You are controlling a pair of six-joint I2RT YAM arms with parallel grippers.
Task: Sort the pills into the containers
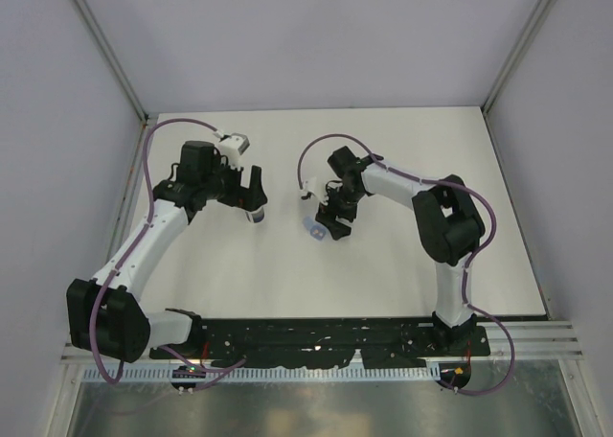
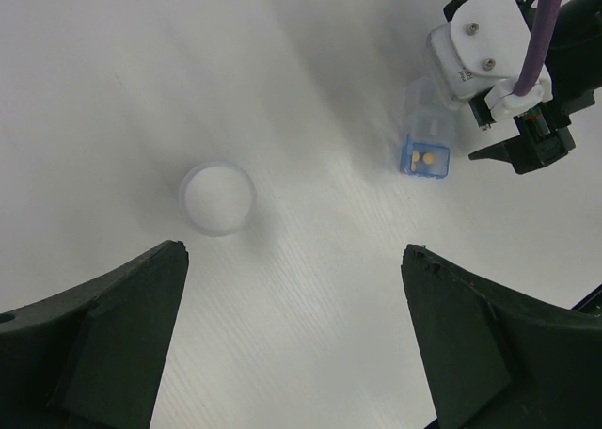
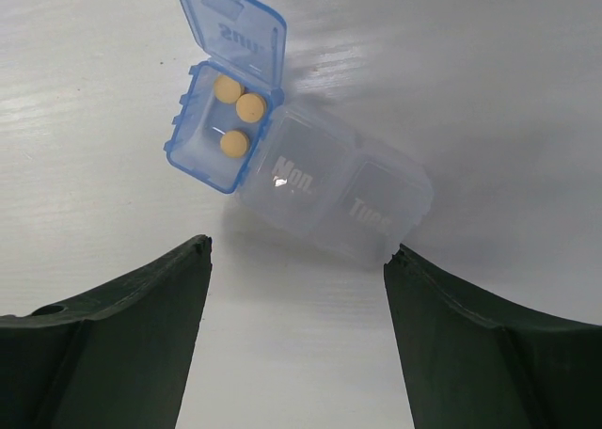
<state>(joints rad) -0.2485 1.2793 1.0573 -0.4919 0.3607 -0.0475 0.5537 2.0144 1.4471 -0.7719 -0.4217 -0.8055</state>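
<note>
Mid-sort, three round yellow pills (image 3: 235,109) in open blue cell (image 3: 195,154) of clear plastic pill box (image 3: 324,189), right gripper (image 3: 296,340) open, empty beside box, left gripper (image 2: 292,340) gaping over white-capped round container (image 2: 217,198) left of box; next likely: pinch one pill.

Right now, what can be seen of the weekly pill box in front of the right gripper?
The pill box is a short strip of three translucent plastic compartments lying flat on the white table. The end compartment is blue, its hinged lid standing open, with three round yellow pills inside. The two clear compartments, marked Mon and Tue, are shut. One finger of the open right gripper touches it.
</note>
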